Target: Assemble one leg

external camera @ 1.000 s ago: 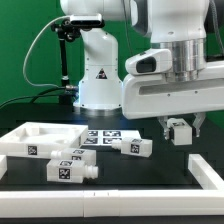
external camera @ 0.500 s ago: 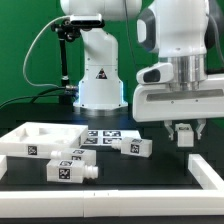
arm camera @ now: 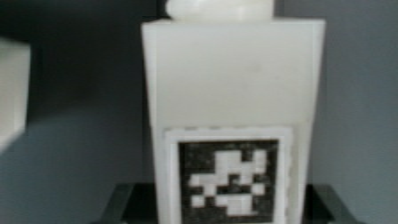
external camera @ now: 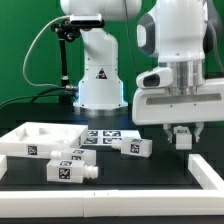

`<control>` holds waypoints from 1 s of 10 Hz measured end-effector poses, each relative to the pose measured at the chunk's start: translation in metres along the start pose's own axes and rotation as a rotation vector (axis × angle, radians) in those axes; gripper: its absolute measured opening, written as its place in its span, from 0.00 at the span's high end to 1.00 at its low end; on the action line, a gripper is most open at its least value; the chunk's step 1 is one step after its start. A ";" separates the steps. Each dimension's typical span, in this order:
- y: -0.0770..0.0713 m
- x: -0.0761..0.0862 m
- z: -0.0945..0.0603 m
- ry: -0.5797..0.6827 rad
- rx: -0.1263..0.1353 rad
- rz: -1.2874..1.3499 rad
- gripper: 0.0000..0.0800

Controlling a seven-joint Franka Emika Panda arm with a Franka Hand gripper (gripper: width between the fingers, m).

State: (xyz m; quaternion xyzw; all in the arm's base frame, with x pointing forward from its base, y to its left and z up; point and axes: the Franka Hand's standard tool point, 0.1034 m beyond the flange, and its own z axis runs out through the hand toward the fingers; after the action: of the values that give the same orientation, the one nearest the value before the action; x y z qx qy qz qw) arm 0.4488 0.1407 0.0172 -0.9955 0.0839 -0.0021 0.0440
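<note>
Hand (external camera: 181, 135) clamped on the leg (external camera: 182, 141), which hangs above the table (external camera: 150, 178) at the exterior view's right. Wrist view shows its tag face, stub end away from fingers. Other legs (external camera: 70, 170) lie close together.

Glossy white arm (external camera: 180, 40) — black cable (external camera: 36, 48), warning triangle (external camera: 99, 75) — dark-fingered gripper (external camera: 181, 138).

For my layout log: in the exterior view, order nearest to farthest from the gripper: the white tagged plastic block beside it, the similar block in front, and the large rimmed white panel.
1. White tagged plastic leg, just on the exterior view's left of the gripper.
2. Front leg, further left.
3. Large rimmed white panel, far left.
</note>
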 end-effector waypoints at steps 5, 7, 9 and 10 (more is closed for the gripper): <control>0.004 -0.006 0.010 -0.013 -0.005 -0.007 0.53; 0.005 -0.005 0.008 -0.014 -0.006 -0.029 0.30; 0.027 0.003 -0.031 -0.023 -0.002 -0.071 0.21; 0.037 0.005 -0.051 -0.026 -0.002 -0.104 0.19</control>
State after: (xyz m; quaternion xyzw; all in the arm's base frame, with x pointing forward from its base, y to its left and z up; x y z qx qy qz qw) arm 0.4468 0.0986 0.0651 -0.9985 0.0315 0.0084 0.0437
